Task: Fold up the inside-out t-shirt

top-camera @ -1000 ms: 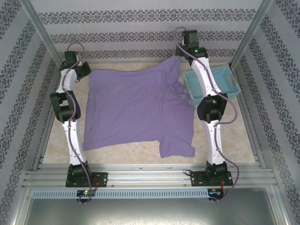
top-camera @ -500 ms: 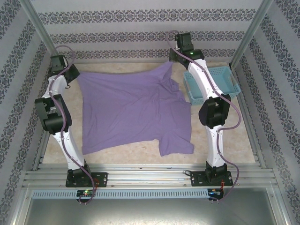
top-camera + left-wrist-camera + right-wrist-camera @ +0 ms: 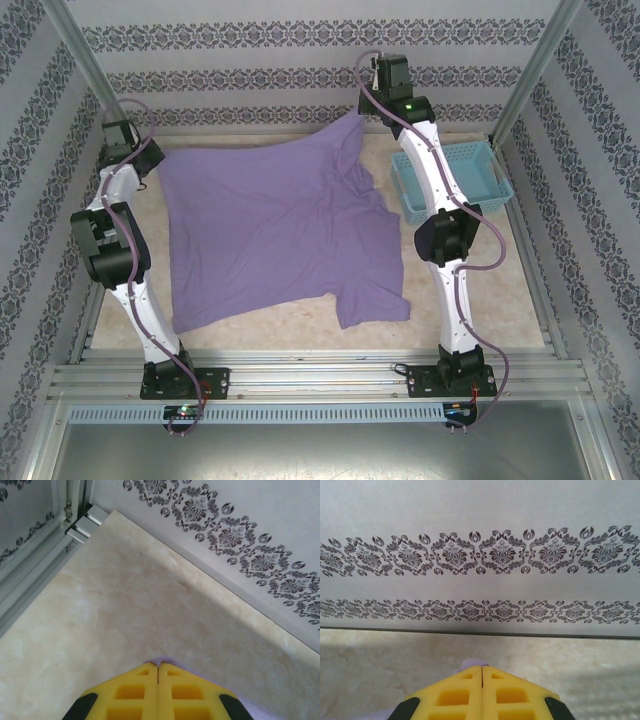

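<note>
The right gripper [image 3: 482, 669] is pinched fully together, its yellow fingertips [image 3: 455, 695] meeting along one thin seam, and a little tuft of lavender cloth pokes out just past the tips. That cloth is the inside-out t-shirt [image 3: 280, 230]. Seen from above, this gripper sits just past the far-left corner of the light blue basket [image 3: 478, 172], close to the patterned back wall [image 3: 480, 555], and it pulls one far corner of the shirt into a point.

The left gripper [image 3: 158, 666] is pressed together the same way. A sliver of purple fabric shows at its tip and more at its lower right side, so it holds the shirt too. It is well to the left of the basket, with the whole width of the shirt between them, near the aluminium frame [image 3: 30, 575] at the far-left corner.

The shirt lies spread over the pale marbled table [image 3: 300, 335], left of the basket. Its right edge comes just beside the basket's left wall; whether they touch I cannot tell. One short sleeve [image 3: 375, 305] juts out on the near side, nearer than the basket and to its left. The right arm [image 3: 430, 180] passes over the basket's left half.
</note>
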Controlling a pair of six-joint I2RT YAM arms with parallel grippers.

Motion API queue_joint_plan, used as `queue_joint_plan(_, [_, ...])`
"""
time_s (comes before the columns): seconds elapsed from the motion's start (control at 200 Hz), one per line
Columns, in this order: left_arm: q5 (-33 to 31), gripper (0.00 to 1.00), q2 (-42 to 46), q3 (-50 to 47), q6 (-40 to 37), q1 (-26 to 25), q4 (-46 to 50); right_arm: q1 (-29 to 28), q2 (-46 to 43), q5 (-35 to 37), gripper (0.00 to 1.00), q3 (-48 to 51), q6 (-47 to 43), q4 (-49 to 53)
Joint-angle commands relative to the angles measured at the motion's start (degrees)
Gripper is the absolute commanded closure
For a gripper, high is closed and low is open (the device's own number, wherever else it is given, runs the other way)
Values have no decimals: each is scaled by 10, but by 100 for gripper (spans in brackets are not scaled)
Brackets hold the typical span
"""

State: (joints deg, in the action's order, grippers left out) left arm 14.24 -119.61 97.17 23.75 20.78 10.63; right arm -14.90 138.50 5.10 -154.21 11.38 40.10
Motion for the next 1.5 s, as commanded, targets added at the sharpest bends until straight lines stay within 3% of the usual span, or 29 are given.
queue_joint_plan(0.0, [18, 100, 37, -38, 23, 12, -46, -11, -25, 10, 100, 35, -16, 9])
queue_joint_plan(0.22, [69, 100, 77, -121, 37, 21, -80, -10, -138, 12, 100, 245, 31, -21])
queue_joint_plan(0.505, [76, 100, 145, -224, 51, 36, -80, -7, -285, -1, 100, 497, 94, -71])
queue_joint_plan(0.804, [42, 100, 246, -372, 91, 39, -85, -6, -390, -5, 100, 687, 144, -95])
queue_joint_plan(1.034, [-25, 100, 281, -441, 107, 40, -24, -8, -451, 0, 100, 836, 190, -134])
queue_joint_plan(1.249, [-44, 100, 290, -469, 119, 42, -6, -17, -465, 2, 100, 900, 213, -152])
queue_joint_plan(1.314, [-45, 93, 282, -454, 117, 42, 19, -16, -467, 6, 100, 895, 205, -149])
queue_joint_plan(1.399, [-47, 76, 279, -441, 120, 42, 47, -16, -471, 10, 99, 884, 196, -139])
queue_joint_plan(1.434, [-53, 67, 282, -440, 125, 43, 56, -17, -472, 10, 91, 881, 193, -136])
queue_joint_plan(1.494, [-65, 55, 293, -440, 129, 42, 72, -19, -478, 9, 67, 879, 185, -134])
